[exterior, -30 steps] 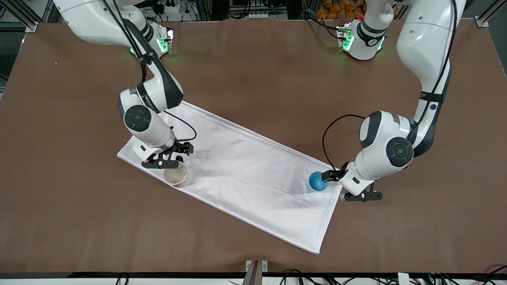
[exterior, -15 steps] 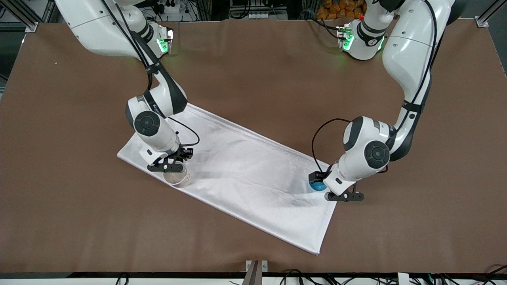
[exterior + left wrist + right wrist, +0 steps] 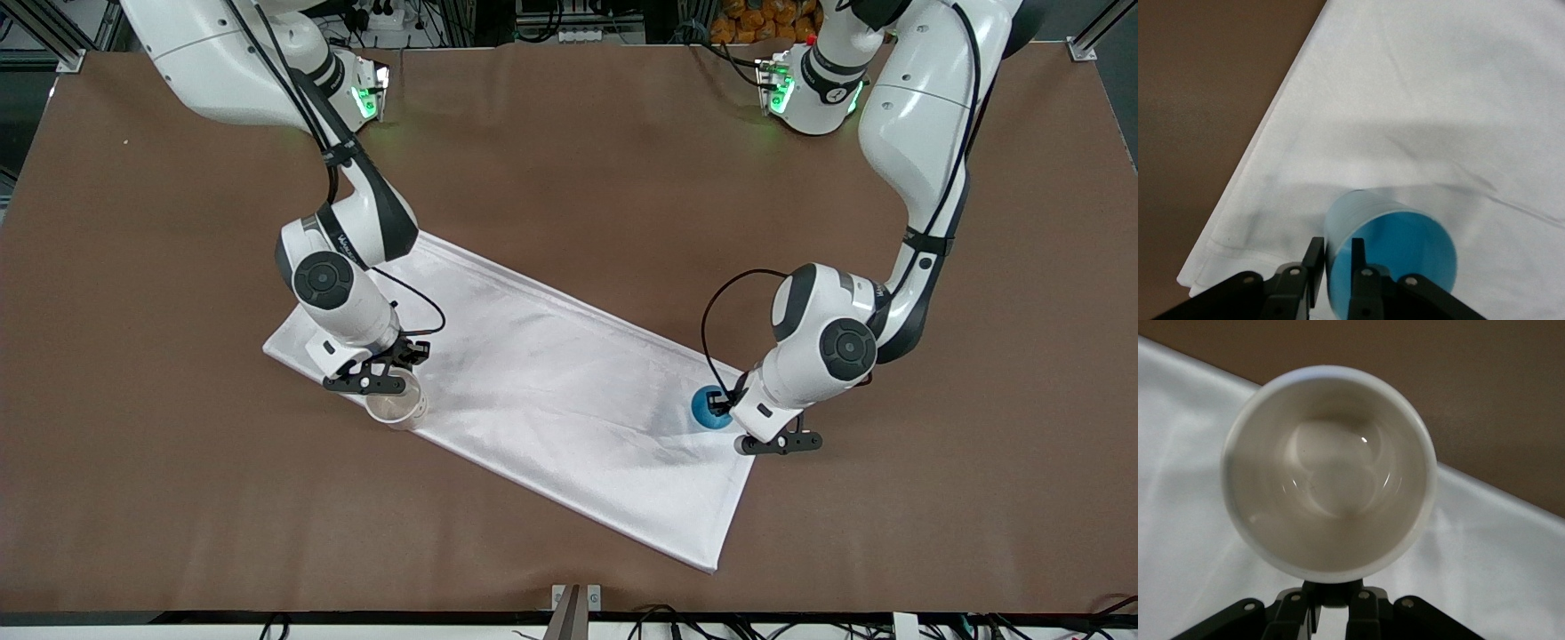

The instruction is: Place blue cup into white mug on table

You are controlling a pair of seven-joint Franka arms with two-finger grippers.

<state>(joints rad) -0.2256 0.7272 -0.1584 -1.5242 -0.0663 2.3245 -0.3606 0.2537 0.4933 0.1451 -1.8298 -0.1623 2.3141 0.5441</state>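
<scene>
The blue cup [image 3: 709,407] stands on the white cloth near its end toward the left arm. My left gripper [image 3: 724,404] is closing on the cup's wall. In the left wrist view one finger is inside the blue cup [image 3: 1398,257] and one outside, with the gripper [image 3: 1336,252] closing on the rim. The white mug [image 3: 396,407] stands at the cloth's other end. My right gripper [image 3: 397,378] is shut on its wall. The right wrist view looks into the empty mug [image 3: 1328,470], with the gripper [image 3: 1336,600] on the rim.
The white cloth [image 3: 551,400] lies slantwise across the middle of the brown table [image 3: 569,160]. A grey bracket [image 3: 575,597] sits at the table edge nearest the front camera. Both arms reach down over the cloth's two ends.
My left arm has come down at the blue cup, and its gripper is now closing on the cup's wall. My right gripper has shifted slightly at the mug.
</scene>
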